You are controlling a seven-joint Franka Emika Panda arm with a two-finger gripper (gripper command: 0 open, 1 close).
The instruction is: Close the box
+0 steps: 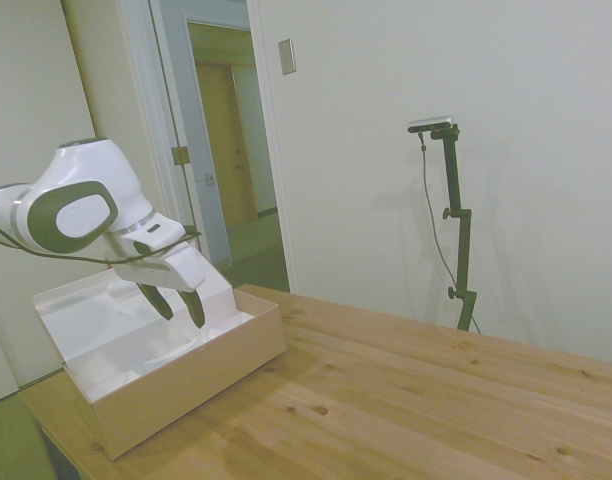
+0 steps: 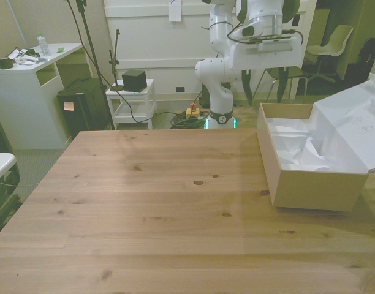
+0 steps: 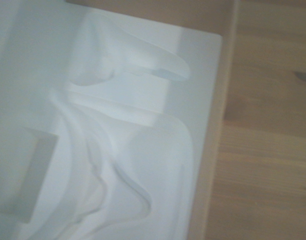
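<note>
The box (image 1: 191,372) is a long tan carton with a white moulded inside, standing at the table's left end in the side view. Its flap lid (image 1: 78,301) stands open behind it. From the front, the box (image 2: 310,182) is at the right edge of the table, and the lid (image 2: 353,125) leans outward to the right. My gripper (image 1: 176,305) hangs open and empty above the box's open top, near its front wall. In the front view the gripper (image 2: 264,89) is high over the box's far end. Close up, the wrist view shows the white insert (image 3: 118,150) and the tan wall (image 3: 213,150).
The wooden table (image 2: 151,208) stretches bare across the front view's left and middle. Off the table stand a white desk (image 2: 28,70), a small white cart with a black cube (image 2: 133,79) and a chair (image 2: 334,40). An open doorway (image 1: 231,150) lies behind the box.
</note>
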